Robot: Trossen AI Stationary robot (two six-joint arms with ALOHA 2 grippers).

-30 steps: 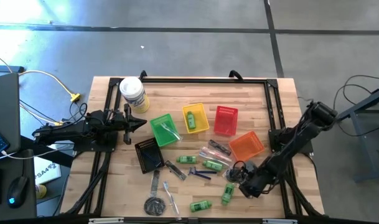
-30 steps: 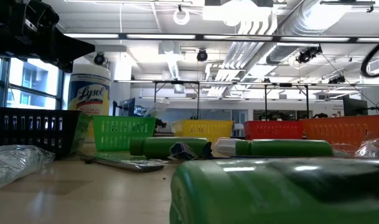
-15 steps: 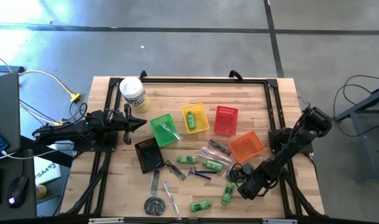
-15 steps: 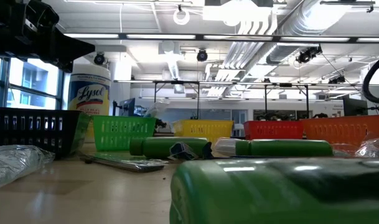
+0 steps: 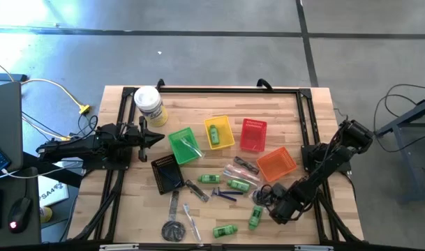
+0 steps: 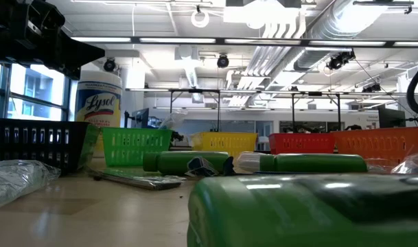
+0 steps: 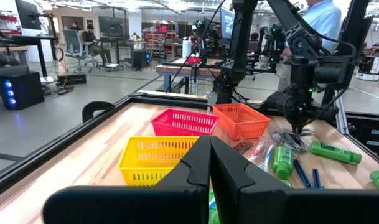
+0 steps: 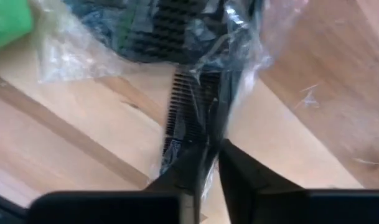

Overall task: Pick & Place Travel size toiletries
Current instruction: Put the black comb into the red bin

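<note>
Black plastic comb in clear crinkly wrapper (image 8: pixel 195 118): light, stiff, slippery film; pinched edgewise by closed right end effector (image 8: pixel 208 163).

- Wooden table (image 5: pixel 198 104), framed by a black rail.
- White canister with yellow label (image 5: pixel 148 104), upright near the far left corner; in the low view (image 6: pixel 99 103) marked "Lysol".
- Green basket (image 5: pixel 183 146), just beside the yellow basket (image 5: pixel 220 132).
- Red basket (image 5: pixel 252 134), apart from the yellow one, near the orange basket (image 5: pixel 276 164).
- Black basket (image 5: pixel 167 173), nearer the front edge than the green one.
- Yellow cable (image 5: pixel 58 90) on the floor, left of the table.
- Computer mouse (image 5: pixel 17 211) on a side desk at the far left.
- Person in a light blue shirt (image 7: pixel 320 18), beyond the table.
</note>
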